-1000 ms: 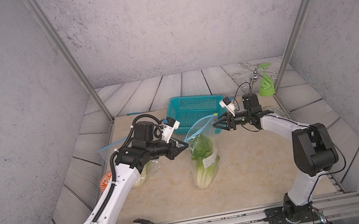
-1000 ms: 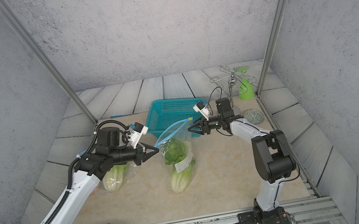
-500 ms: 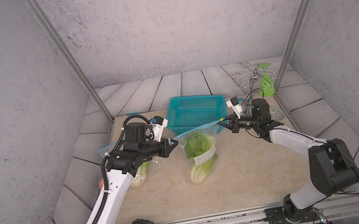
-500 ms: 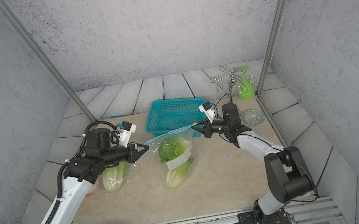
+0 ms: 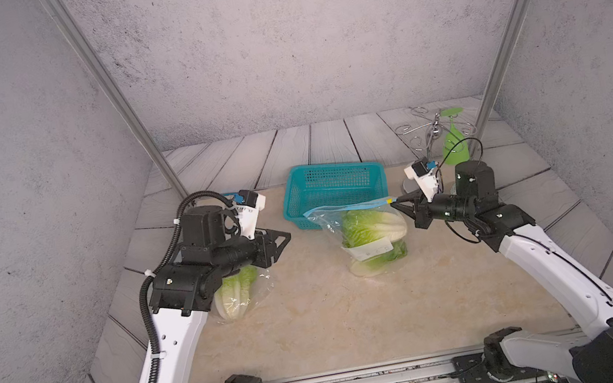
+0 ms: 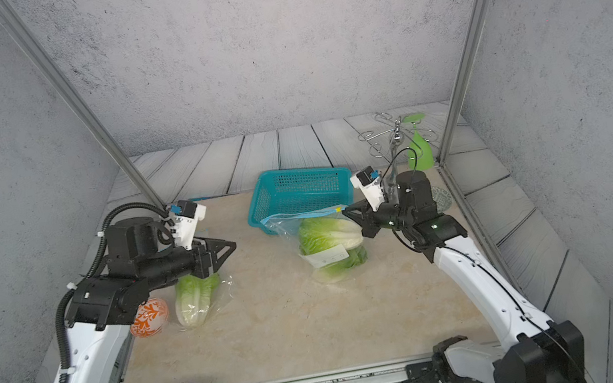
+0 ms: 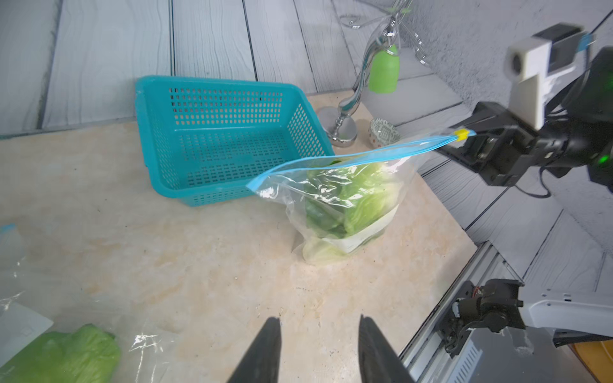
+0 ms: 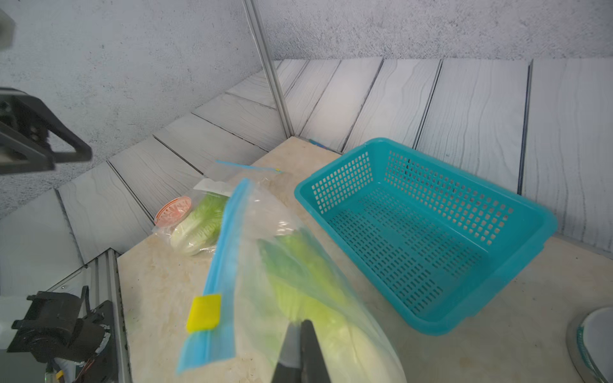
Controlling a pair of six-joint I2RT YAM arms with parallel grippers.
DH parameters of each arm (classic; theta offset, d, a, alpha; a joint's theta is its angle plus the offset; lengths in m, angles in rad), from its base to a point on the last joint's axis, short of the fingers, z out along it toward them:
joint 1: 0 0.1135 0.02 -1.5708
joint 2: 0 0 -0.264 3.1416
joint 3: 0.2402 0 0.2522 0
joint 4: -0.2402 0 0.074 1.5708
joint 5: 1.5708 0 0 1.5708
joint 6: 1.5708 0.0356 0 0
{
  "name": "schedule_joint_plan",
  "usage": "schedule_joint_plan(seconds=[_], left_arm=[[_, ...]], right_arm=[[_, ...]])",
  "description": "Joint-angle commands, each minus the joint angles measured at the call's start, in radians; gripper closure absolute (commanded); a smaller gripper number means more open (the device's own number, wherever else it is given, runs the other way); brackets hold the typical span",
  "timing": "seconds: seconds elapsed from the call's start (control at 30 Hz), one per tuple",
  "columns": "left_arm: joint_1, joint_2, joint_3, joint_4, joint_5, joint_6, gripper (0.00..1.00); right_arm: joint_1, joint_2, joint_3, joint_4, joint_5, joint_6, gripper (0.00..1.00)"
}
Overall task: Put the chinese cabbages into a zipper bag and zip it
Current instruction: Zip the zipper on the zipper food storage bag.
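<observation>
Pinches the zipper bag (image 5: pixel 326 220) corner in the closed right gripper (image 5: pixel 394 203), slider (image 7: pixel 461 134) just beside the jaws. Holds the left gripper (image 7: pixel 318 321) parted, empty (well clear). Not zipped yet, cabbages (image 5: pixel 369 226) inside; leaves a stray cabbage (image 6: pixel 194 300) down behind the left jaws.

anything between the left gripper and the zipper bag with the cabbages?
No. Only bare tabletop lies between the left gripper and the zipper bag, clearest in the left wrist view.
</observation>
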Motion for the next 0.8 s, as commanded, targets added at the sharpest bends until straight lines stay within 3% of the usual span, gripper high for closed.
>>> schedule_joint_plan(seconds=[0.0, 0.07, 0.13, 0.23, 0.43, 0.77], left_arm=[[-0.005, 0.006, 0.043, -0.005, 0.068, 0.074, 0.47], [-0.074, 0.026, 0.031, 0.071, 0.07, 0.088, 0.39], [-0.195, 0.057, 0.033, 0.129, 0.011, 0.169, 0.36], [-0.284, 0.117, 0.048, 0.228, 0.005, 0.239, 0.34], [-0.319, 0.263, 0.143, 0.285, 0.108, 0.368, 0.34], [-0.376, 0.412, 0.2, 0.263, 0.086, 0.651, 0.3]], right_arm=[[0.026, -0.012, 0.062, -0.132, 0.027, -0.046, 1.0], [0.044, -0.015, 0.074, -0.173, 0.025, -0.051, 1.0], [0.055, -0.015, 0.099, -0.227, 0.028, -0.063, 1.0], [0.063, -0.015, 0.136, -0.28, 0.032, -0.066, 1.0], [0.076, -0.024, 0.172, -0.317, 0.001, -0.06, 1.0], [0.085, -0.009, 0.231, -0.348, -0.064, -0.059, 1.0]])
